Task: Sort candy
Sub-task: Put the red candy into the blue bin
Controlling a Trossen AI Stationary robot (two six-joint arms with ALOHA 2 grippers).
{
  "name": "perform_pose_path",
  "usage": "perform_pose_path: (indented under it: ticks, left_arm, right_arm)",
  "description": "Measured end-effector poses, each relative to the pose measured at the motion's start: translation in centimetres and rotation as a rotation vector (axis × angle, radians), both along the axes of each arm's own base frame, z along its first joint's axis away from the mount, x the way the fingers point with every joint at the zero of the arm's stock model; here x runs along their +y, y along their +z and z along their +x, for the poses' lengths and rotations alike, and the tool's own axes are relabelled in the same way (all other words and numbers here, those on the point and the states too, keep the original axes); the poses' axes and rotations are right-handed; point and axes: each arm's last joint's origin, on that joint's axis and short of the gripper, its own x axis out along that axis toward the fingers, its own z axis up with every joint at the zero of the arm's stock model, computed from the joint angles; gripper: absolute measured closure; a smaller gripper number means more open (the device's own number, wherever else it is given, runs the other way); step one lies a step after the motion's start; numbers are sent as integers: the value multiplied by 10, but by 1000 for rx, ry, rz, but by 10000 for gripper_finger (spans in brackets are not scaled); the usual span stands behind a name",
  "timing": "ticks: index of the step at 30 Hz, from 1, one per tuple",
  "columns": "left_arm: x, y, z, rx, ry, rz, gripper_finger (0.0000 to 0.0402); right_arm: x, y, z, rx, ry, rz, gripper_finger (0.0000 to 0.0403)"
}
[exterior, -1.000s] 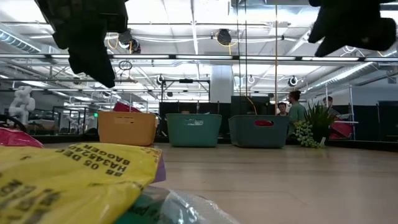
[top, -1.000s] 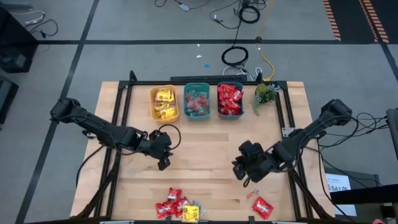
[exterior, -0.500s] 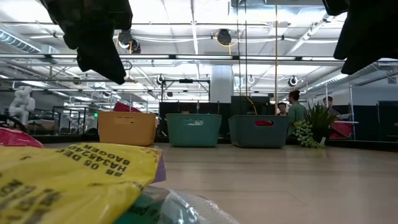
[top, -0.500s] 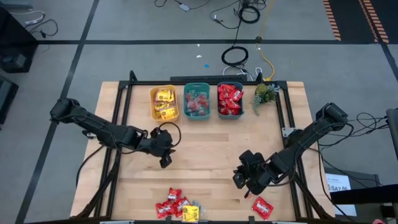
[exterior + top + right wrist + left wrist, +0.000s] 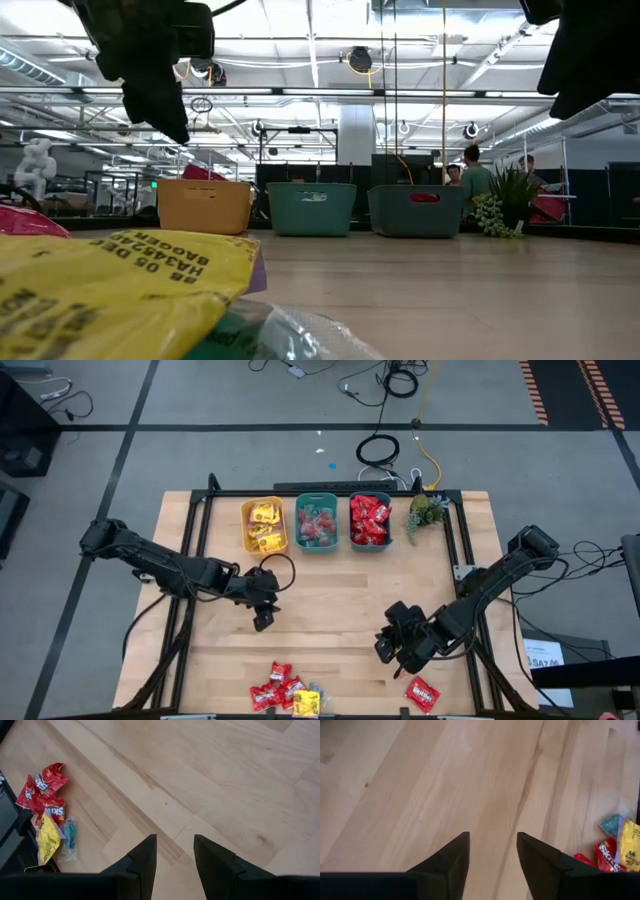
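Observation:
The loose candy lies in a small pile point(image 5: 285, 695) of red and yellow packets at the table's near edge. It also shows in the left wrist view point(image 5: 615, 851) and the right wrist view point(image 5: 46, 805). One red packet point(image 5: 423, 693) lies apart at the near right. My left gripper point(image 5: 263, 622) hangs open above bare wood left of centre, its fingers point(image 5: 451, 860) with nothing between them. My right gripper point(image 5: 385, 650) hangs open above bare wood right of the pile, its fingers point(image 5: 142, 857) likewise bare.
Three bins stand in a row at the far edge: a yellow one point(image 5: 264, 525) with yellow packets, a teal one point(image 5: 317, 523) with small pieces, and another point(image 5: 369, 520) with red packets. A small green plant point(image 5: 425, 510) stands to their right. Bare wood lies between bins and pile.
My right gripper has gone toward the table's near edge and sunk a little, then kept still. Nothing on the table has moved.

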Motion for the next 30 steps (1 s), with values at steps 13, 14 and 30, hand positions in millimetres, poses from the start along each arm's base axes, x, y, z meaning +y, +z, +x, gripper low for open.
perform_pose_path:
  ticks: [13,14,30]
  left_arm:
    - [-16,3,-2,-22,48,-42,205]
    - [-22,7,-3,-39,32,-32,205]
    - [-140,7,22,-11,-315,318,206]
  right_arm:
    - [4,3,4,-47,26,19,282]
    - [4,3,5,-54,32,22,282]
    - [26,7,-8,-143,97,10,282]
